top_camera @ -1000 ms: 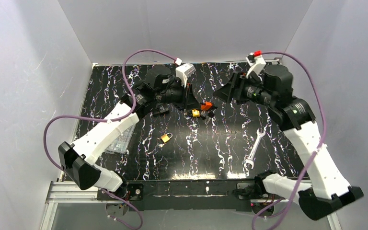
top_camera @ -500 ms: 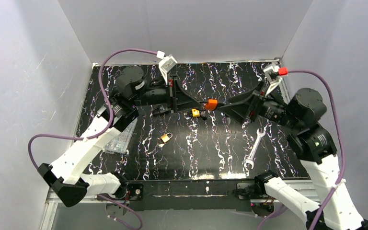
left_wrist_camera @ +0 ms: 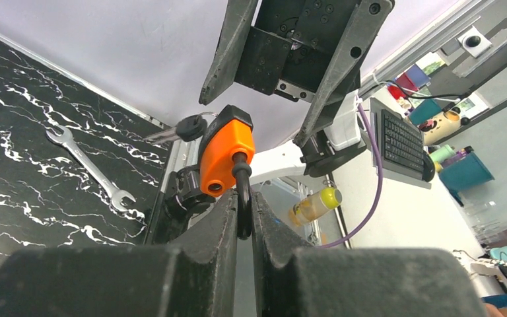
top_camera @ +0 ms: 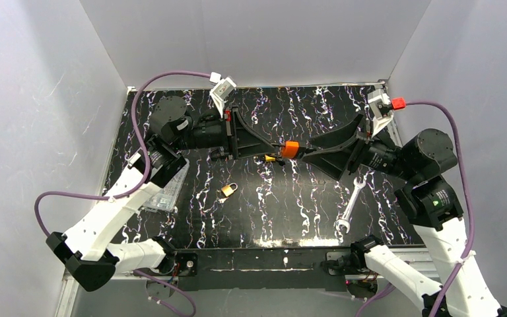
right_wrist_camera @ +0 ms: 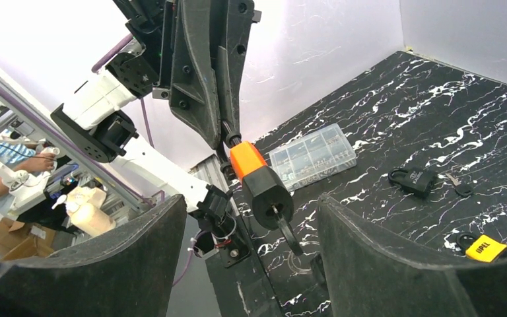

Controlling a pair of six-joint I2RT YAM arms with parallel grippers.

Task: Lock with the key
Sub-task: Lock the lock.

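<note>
1. Over the far half of the black bench (top_camera: 284, 218), midway between its left and right edges, aloft: orange padlock (top_camera: 291, 148)
2. Clamped tight on the shackle (left_wrist_camera: 239, 173) by the left gripper (left_wrist_camera: 242, 200), carrying the whole weight
3. Spread wide and holding nothing, right gripper (right_wrist_camera: 247, 206), fingers either side of the padlock's black key end
4. Probably dense, hard metal under a slick plastic jacket; rigid, yet liable to swivel on that thin shackle when twisted
5. Seated in the keyhole: key (right_wrist_camera: 282, 224), small, thin, stiff; best pinched flat across its head, squarely, then turned gently to avoid slipping or bending
</note>
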